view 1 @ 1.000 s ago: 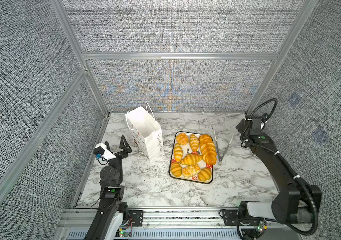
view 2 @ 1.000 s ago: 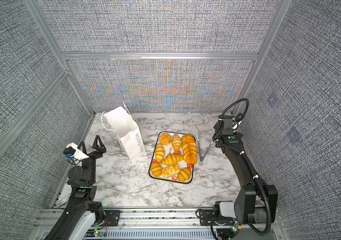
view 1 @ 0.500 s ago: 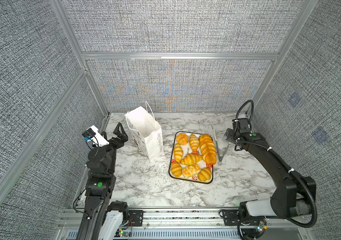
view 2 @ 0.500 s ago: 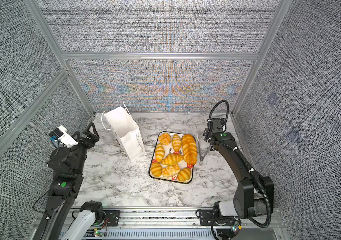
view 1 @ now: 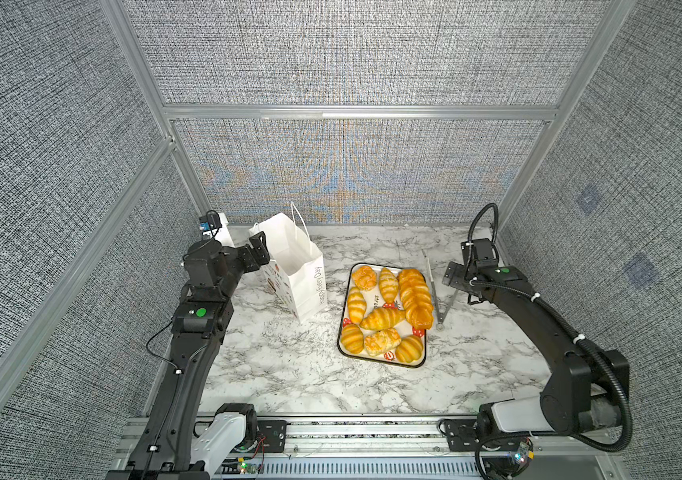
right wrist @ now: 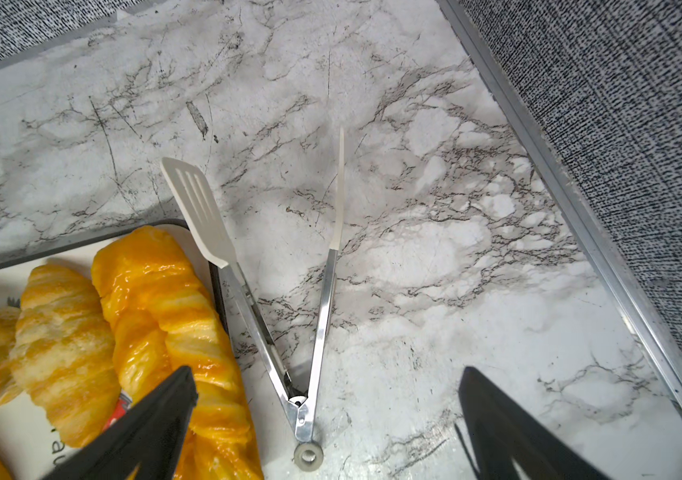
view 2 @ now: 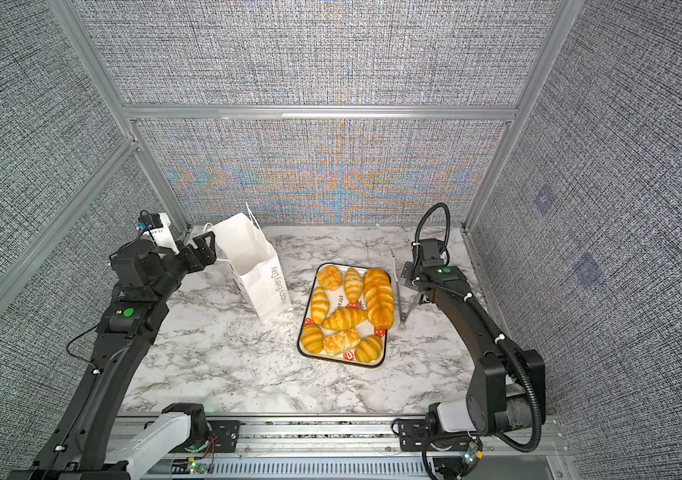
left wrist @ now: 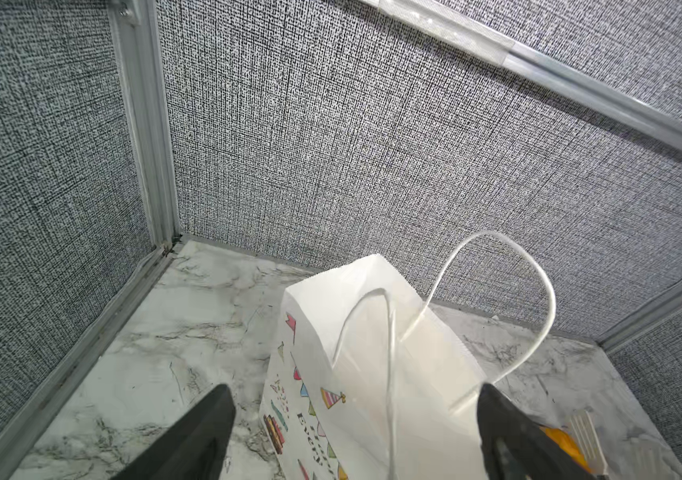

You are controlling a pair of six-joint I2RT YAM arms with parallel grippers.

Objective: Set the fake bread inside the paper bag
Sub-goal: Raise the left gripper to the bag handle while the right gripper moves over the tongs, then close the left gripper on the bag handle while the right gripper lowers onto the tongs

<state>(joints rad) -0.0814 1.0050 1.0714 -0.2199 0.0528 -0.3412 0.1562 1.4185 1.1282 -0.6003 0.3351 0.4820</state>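
left pincer (view 1: pixel 262 248) reached paper bag (view 1: pixel 294 272); marble tabletop (view 1: pixel 289 374), grey woven walls (view 1: pixel 352 54).

fake bread (view 1: pixel 387 316): glossy golden-orange toy pastries, all lying packed on white strawberry-print tray (view 1: pixel 376 299) | long braided loaf (view 1: pixel 415 298) along its right side, round bun (view 1: pixel 364 277) at far-left corner, croissant (view 1: pixel 381 318) mid-tray, ridged rolls (view 1: pixel 356 304) around | paper bag (view 1: pixel 293 266): white, upright, mouth open, cord handles (left wrist: pixel 390 374) raised, grey lettering facing tray, near its left, apart
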